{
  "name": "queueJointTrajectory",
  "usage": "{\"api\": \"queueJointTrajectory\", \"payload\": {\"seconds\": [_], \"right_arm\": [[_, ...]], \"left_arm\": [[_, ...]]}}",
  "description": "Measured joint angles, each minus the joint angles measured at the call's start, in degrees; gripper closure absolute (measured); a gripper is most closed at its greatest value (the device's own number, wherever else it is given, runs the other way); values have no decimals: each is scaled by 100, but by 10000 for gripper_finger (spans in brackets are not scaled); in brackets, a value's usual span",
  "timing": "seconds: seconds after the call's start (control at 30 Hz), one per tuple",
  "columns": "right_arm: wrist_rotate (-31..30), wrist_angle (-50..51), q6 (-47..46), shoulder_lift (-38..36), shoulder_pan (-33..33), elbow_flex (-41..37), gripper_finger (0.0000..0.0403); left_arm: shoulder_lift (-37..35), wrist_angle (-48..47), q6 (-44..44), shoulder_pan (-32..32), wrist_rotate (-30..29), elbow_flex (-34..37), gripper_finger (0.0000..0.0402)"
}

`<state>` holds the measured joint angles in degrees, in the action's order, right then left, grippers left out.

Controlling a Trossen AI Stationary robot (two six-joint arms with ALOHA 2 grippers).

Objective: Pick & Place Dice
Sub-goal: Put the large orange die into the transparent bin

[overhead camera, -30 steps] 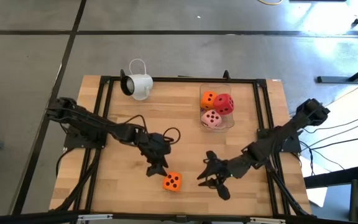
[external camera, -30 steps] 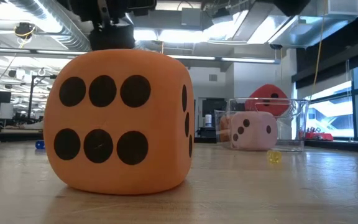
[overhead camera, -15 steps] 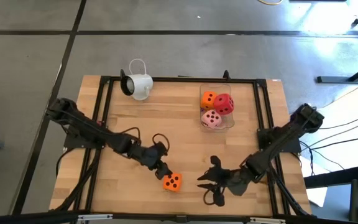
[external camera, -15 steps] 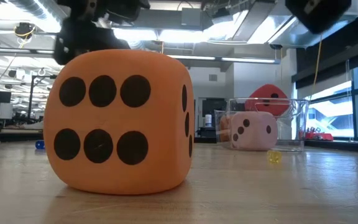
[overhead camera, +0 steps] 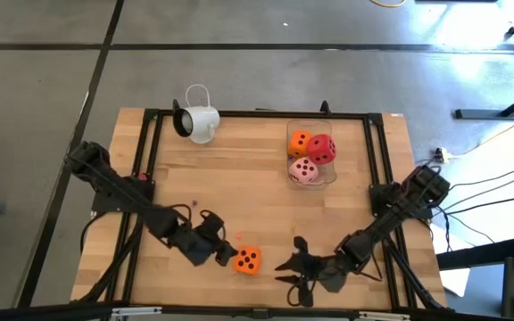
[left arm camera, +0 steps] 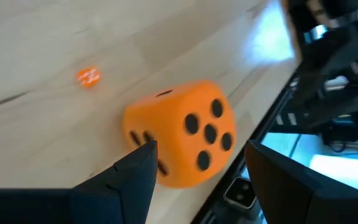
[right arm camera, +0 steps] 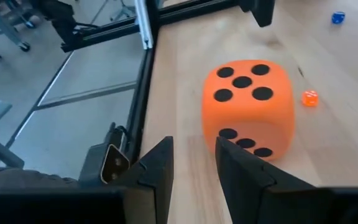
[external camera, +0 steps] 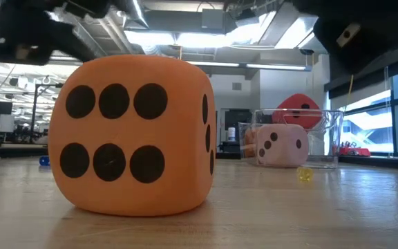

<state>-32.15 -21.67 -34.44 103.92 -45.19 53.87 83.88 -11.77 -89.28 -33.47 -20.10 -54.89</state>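
High view: clear tub (overhead camera: 327, 176) with three dice (overhead camera: 310, 153); both pincers' fingers apart, empty.

orange die (left arm camera: 188, 134) on the wooden table (left arm camera: 55, 118), between spread fingers (left arm camera: 129, 180); perhaps a tiny orange die (left arm camera: 87, 76) beyond.

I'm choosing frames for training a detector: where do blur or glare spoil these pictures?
Low view: the orange die is sharp, but the arm parts above it smear. Left wrist view: the die is soft, and a bright patch washes out the table edge. Right wrist view: sharp. High view: glare on the floor at the upper right, and the clear box is faint.
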Motion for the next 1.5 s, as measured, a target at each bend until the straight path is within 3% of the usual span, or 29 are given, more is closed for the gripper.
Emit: {"api": "queueJointTrajectory", "payload": {"seconds": [0.3,0.67,1.0,1.33,1.5], "right_arm": [[-455,-83,36,136,-193,4,326],[-496,-1086,61,1252,-99,144,395],[-405,-1022,1239,1853,131,1061,400],[-190,-306,1211,1875,203,1185,402],[-385,-10,1146,1875,210,1185,402]], "left_arm": [[151,-277,-318,-134,-124,2,164],[582,-127,-622,-175,36,2,164],[597,16,-697,-175,-95,2,164],[595,175,-610,-168,-79,2,164],[620,283,-611,-165,-90,2,164]]}}
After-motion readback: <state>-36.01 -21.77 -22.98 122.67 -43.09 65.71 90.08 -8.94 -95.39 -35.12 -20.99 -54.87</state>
